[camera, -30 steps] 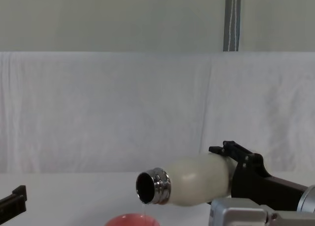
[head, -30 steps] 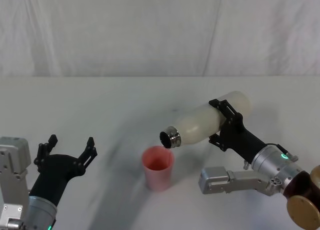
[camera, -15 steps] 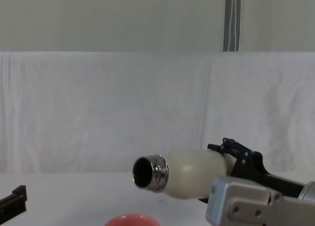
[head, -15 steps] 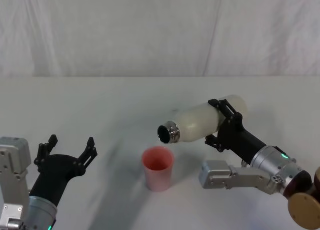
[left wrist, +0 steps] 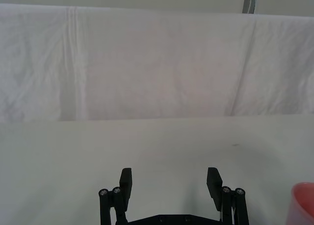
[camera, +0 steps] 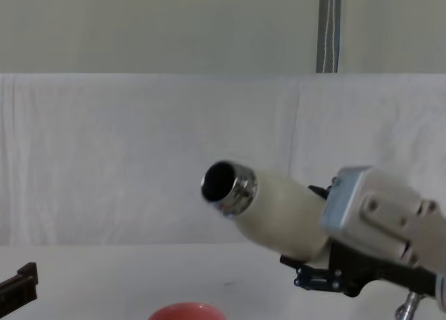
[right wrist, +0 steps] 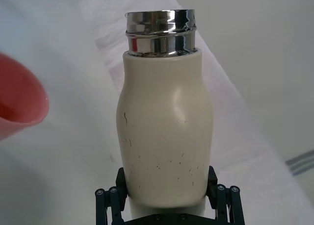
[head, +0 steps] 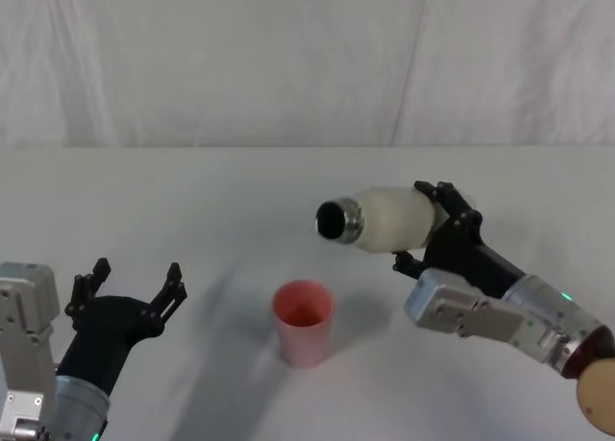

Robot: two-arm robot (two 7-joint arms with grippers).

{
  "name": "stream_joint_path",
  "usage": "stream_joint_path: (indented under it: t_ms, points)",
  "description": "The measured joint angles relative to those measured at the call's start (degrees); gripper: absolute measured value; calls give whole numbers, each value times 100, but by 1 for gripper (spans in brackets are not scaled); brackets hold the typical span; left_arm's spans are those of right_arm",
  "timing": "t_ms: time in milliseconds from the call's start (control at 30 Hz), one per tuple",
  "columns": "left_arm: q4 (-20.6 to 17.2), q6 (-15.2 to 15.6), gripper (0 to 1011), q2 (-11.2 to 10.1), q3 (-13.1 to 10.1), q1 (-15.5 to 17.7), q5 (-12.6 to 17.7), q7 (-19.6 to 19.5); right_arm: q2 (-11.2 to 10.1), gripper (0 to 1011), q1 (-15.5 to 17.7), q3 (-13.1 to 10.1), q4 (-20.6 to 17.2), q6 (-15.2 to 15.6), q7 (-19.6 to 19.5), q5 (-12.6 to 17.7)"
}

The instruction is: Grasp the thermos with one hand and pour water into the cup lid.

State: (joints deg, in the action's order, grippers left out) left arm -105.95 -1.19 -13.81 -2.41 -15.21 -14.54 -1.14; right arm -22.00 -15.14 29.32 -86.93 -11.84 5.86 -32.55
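Observation:
My right gripper [head: 430, 232] is shut on the cream-white thermos [head: 381, 218], holding it in the air above and to the right of the pink cup lid [head: 305, 321]. The thermos [camera: 273, 208] is tilted with its open steel neck [camera: 228, 187] pointing up and to the left. Up close, the right wrist view has the thermos body [right wrist: 164, 141] clamped between the fingers [right wrist: 114, 198], with the cup lid's rim [right wrist: 22, 103] beside it. The cup lid stands upright on the table [head: 192, 201]. My left gripper [head: 133, 285] rests open at the near left, holding nothing.
A white cloth covers the table and hangs as a backdrop [head: 288, 57]. A grey vertical pole [camera: 328, 28] rises behind the backdrop. Bare table lies between my left gripper and the cup lid.
The right gripper has lifted the thermos and tipped its neck upward, away from the cup lid's mouth. The left arm has not moved.

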Motion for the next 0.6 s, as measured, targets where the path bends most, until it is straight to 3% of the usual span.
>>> stream_joint_path:
  t_ms: [267, 600]
  points:
    - [0, 0, 1001, 0, -1, 0, 0, 0, 79, 953, 342, -471, -262, 95, 359, 896]
    - [0, 0, 1001, 0, 0, 0, 0, 0, 136, 953, 695, -871, -506, 148, 422, 1384]
